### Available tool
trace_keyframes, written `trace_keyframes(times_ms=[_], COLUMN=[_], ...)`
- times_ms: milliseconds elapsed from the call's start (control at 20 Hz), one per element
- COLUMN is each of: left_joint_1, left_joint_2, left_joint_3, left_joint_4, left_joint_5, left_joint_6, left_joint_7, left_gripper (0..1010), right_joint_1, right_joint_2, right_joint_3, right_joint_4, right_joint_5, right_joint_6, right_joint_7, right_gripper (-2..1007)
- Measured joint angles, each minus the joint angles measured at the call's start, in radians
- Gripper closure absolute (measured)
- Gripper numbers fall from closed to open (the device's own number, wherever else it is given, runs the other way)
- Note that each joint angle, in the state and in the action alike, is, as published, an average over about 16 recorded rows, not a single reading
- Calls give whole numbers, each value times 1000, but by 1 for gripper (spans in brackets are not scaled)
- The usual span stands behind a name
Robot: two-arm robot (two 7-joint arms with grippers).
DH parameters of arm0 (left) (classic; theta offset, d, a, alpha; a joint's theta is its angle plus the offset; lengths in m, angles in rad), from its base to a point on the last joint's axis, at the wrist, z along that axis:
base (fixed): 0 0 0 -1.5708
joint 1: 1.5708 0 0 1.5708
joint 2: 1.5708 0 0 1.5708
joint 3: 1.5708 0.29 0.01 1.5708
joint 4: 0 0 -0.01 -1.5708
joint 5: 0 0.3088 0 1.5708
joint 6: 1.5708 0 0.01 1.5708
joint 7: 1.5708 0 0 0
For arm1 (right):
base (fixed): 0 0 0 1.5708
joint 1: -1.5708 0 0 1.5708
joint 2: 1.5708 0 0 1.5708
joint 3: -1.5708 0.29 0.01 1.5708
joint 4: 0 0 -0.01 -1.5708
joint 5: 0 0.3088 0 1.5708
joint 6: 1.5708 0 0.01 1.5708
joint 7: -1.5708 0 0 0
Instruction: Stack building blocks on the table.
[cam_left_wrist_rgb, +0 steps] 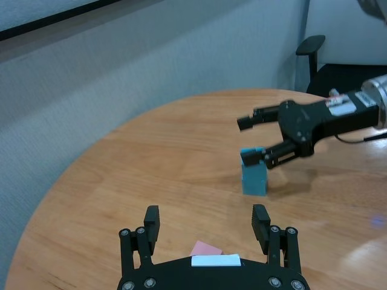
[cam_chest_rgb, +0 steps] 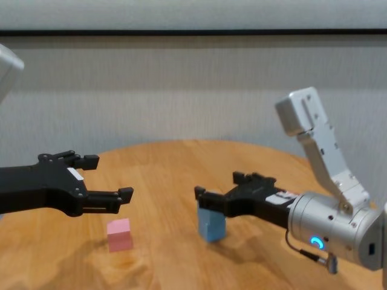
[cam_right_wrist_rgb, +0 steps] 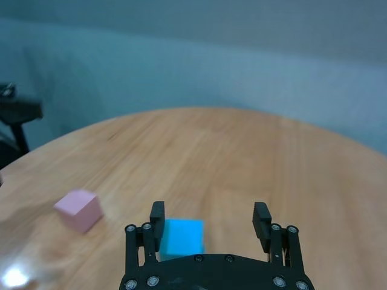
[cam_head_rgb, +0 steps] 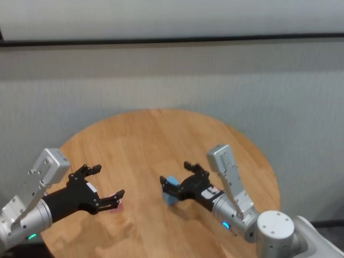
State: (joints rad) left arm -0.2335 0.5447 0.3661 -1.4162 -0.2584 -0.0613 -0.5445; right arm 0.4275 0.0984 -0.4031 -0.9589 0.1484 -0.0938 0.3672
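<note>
Two light blue building blocks [cam_left_wrist_rgb: 254,177] stand one on the other near the middle of the round wooden table [cam_head_rgb: 156,140]; they also show in the chest view [cam_chest_rgb: 211,226] and the head view [cam_head_rgb: 171,199]. My right gripper [cam_head_rgb: 175,172] is open around the top blue block [cam_right_wrist_rgb: 181,237], which sits closer to one finger. A pink block [cam_chest_rgb: 118,234] lies on the table to the left, also seen in the right wrist view [cam_right_wrist_rgb: 78,209]. My left gripper [cam_head_rgb: 109,181] is open and empty just above the pink block [cam_left_wrist_rgb: 205,248].
A grey wall [cam_head_rgb: 172,80] runs behind the table. A black office chair [cam_left_wrist_rgb: 311,48] stands beyond the table's far side in the left wrist view. Bare tabletop lies between the two arms and toward the back.
</note>
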Motion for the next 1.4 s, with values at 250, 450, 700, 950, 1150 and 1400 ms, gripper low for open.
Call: trace_keyframes(times_ms=[250,450,700,950,1150,1400], left_joint_1=[0,0,0,0,0,0], left_joint_2=[0,0,0,0,0,0], left_joint_3=[0,0,0,0,0,-2], left_joint_4=[0,0,0,0,0,2], left_joint_5=[0,0,0,0,0,-3], left_joint_6=[0,0,0,0,0,2], left_joint_7=[0,0,0,0,0,1], left_gripper=[8,8,8,8,8,8], right_joint_1=[-8,-17,-32,-50,-63,-74], right_joint_2=[17,32,55,79,96,112], right_joint_3=[27,50,79,108,128,145], right_joint_4=[-44,-79,-110,-129,-139,-148], right_joint_5=[8,15,19,21,21,21], right_joint_6=[1,4,11,22,33,44], right_joint_7=[-17,-31,-50,-64,-69,-69], right_gripper=[59,14,0,0,1,1])
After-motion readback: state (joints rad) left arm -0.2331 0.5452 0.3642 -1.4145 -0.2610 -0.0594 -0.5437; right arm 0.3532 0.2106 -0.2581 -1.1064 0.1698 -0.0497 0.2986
